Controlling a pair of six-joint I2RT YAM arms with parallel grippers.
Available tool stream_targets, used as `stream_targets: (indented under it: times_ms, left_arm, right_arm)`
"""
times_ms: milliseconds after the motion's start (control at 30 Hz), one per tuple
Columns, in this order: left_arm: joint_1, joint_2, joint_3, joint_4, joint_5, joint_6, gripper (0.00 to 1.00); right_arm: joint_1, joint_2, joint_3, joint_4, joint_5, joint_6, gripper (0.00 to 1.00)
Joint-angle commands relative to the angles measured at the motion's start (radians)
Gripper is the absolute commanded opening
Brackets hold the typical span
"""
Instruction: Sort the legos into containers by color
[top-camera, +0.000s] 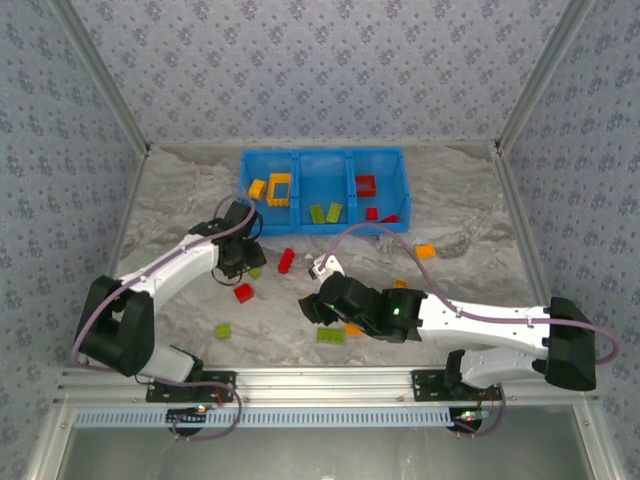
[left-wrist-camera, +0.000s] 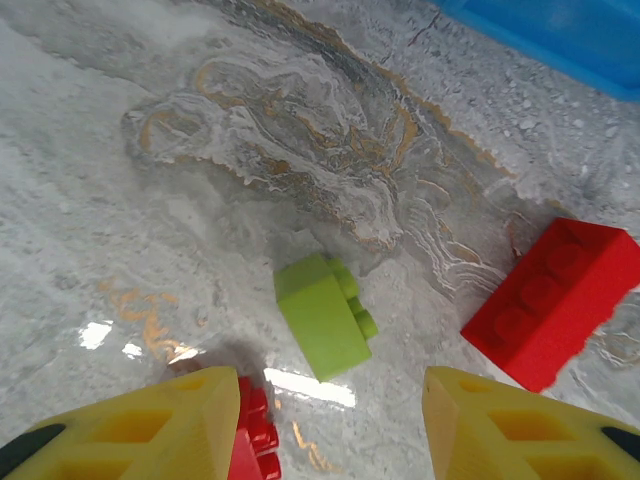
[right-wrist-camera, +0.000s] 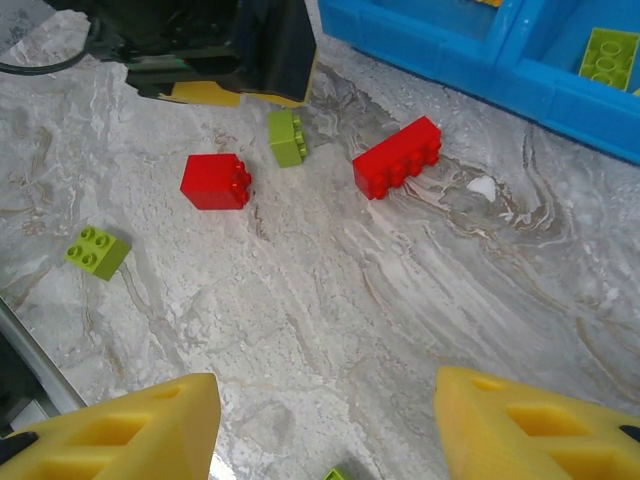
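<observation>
The blue bin (top-camera: 320, 168) stands at the back with three compartments: orange-yellow pieces (top-camera: 272, 188) on the left, lime ones (top-camera: 325, 212) in the middle, red ones (top-camera: 368, 186) on the right. My left gripper (top-camera: 246, 262) (left-wrist-camera: 330, 425) is open and low over the table. A small lime brick (left-wrist-camera: 325, 315) lies just ahead of its fingertips, and a small red brick (left-wrist-camera: 252, 430) sits below the left finger. A long red brick (left-wrist-camera: 550, 300) (top-camera: 287, 260) lies to the right. My right gripper (top-camera: 312, 305) (right-wrist-camera: 325, 420) hangs open over bare table, holding nothing.
Loose bricks lie around: lime ones (top-camera: 224, 330) (top-camera: 331, 335), orange ones (top-camera: 352, 329) (top-camera: 426, 251) (top-camera: 400, 284), red ones (top-camera: 243, 292). In the right wrist view the left arm's gripper (right-wrist-camera: 210, 45) hovers by the lime brick (right-wrist-camera: 287, 137), with the bin wall (right-wrist-camera: 450, 50) behind.
</observation>
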Motion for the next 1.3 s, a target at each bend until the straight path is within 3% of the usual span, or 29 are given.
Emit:
stream_targets:
  times_ms: [0,300,533,700,867,967,1100,1267]
  left_arm:
    - [0.004,0.043,0.015,0.041,0.016,0.0,0.52]
    - [0.005,0.14,0.016,0.076,-0.008,-0.017,0.49]
    - [0.004,0.187,0.025,0.1,-0.017,-0.018,0.38]
    - [-0.03,0.107,0.034,0.072,-0.072,-0.015,0.27]
    - [-0.136,0.022,0.187,-0.017,-0.124,0.037,0.26]
    - [-0.209,0.047,0.32,-0.045,-0.156,0.086,0.25]
    - [-0.272,0.131,0.471,-0.041,-0.171,0.156,0.25]
    - [-0.293,0.303,0.651,-0.021,-0.152,0.221,0.25]
  right_arm:
    - [0.011,0.01,0.009,0.023,0.02,0.026,0.61]
    - [0.014,0.01,0.009,0.026,0.028,0.033,0.61]
    - [0.014,0.011,0.008,0.023,0.034,0.044,0.61]
    - [0.015,-0.008,0.015,0.001,0.064,0.048,0.61]
    - [0.011,-0.115,0.049,-0.078,0.237,0.036,0.62]
    - [-0.008,-0.199,0.049,-0.077,0.354,0.005,0.65]
    - [-0.063,-0.259,0.061,-0.062,0.417,-0.046,0.67]
    - [-0.165,-0.292,0.07,-0.058,0.387,-0.039,0.67]
